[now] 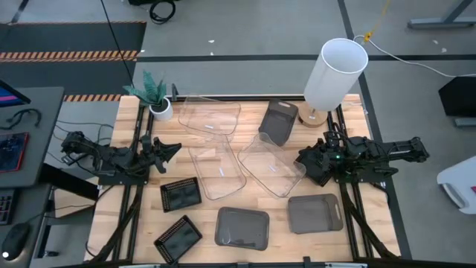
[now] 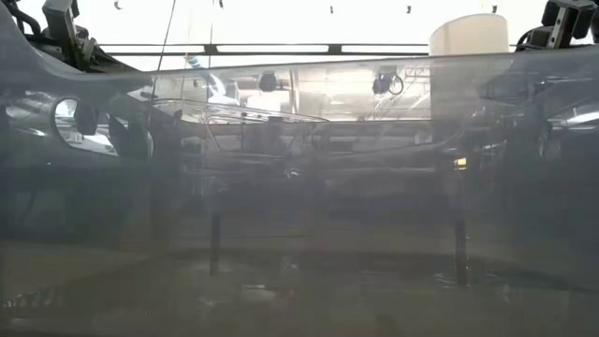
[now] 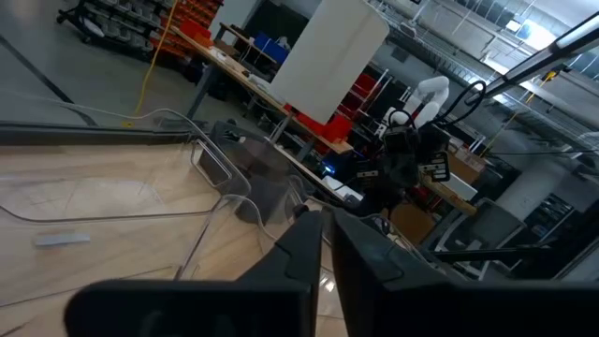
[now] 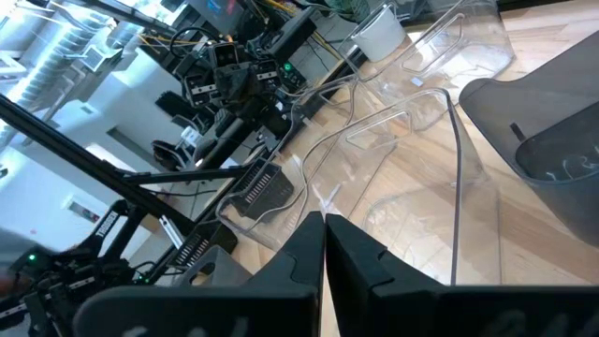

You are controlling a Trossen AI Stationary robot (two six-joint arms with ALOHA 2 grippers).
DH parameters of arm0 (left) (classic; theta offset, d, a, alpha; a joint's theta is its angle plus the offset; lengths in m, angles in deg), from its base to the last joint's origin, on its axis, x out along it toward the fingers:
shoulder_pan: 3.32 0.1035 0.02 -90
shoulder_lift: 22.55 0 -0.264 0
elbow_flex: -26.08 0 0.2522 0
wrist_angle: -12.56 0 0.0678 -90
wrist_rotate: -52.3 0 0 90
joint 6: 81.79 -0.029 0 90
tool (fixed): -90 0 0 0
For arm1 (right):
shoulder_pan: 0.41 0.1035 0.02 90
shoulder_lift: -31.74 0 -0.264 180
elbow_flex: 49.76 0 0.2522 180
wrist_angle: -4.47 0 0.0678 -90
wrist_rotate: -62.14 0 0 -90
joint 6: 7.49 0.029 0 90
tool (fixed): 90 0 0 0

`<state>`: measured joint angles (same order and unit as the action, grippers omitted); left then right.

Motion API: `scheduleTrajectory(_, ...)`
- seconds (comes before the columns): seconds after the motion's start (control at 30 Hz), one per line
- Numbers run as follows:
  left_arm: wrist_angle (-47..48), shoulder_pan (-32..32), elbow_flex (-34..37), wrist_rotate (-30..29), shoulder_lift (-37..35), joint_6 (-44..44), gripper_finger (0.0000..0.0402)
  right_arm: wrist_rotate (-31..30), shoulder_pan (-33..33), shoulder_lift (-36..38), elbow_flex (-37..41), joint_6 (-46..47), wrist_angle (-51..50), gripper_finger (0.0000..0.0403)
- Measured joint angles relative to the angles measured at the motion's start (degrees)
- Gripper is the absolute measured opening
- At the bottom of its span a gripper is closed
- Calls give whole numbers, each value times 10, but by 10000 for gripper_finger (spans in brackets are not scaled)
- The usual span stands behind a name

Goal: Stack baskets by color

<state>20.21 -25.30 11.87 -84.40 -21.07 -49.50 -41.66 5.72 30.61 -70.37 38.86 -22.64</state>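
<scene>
Baskets (image 1: 216, 173) lie empty and unstacked across table (image 1: 130, 223).

No readable text, label, brand or number shows in any view right now; nothing on the baskets, the arms or the table carries lettering that can be made out

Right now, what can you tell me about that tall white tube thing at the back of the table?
The white cylinder is a smooth, open-topped lamp shade that looks hollow. It stands upright on a small round wooden base at the table's far right corner. A smoky-grey basket lies just beside it; nothing visibly touches it.
</scene>
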Motion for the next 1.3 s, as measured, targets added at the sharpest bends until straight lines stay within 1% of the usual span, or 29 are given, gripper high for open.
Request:
scheduleTrajectory(0.3,0,0,0,0,0,0,28,0,0,0,0,0,0,19)
scheduleTrajectory(0.6,0,0,0,0,0,0,36,0,0,0,0,0,0,19)
scheduleTrajectory(0.87,0,0,0,0,0,0,29,0,0,0,0,0,0,19)
scheduleTrajectory(1.03,0,0,0,0,0,0,36,-2,0,0,0,33,40,19)
scheduleTrajectory(1.17,0,0,0,0,0,0,34,-66,-1,-3,0,30,66,19)
scheduleTrajectory(1.23,0,0,0,0,0,0,31,-112,-1,-3,0,33,65,19)
scheduleTrajectory(1.3,0,0,0,0,0,0,28,-134,-1,-3,0,38,68,19)
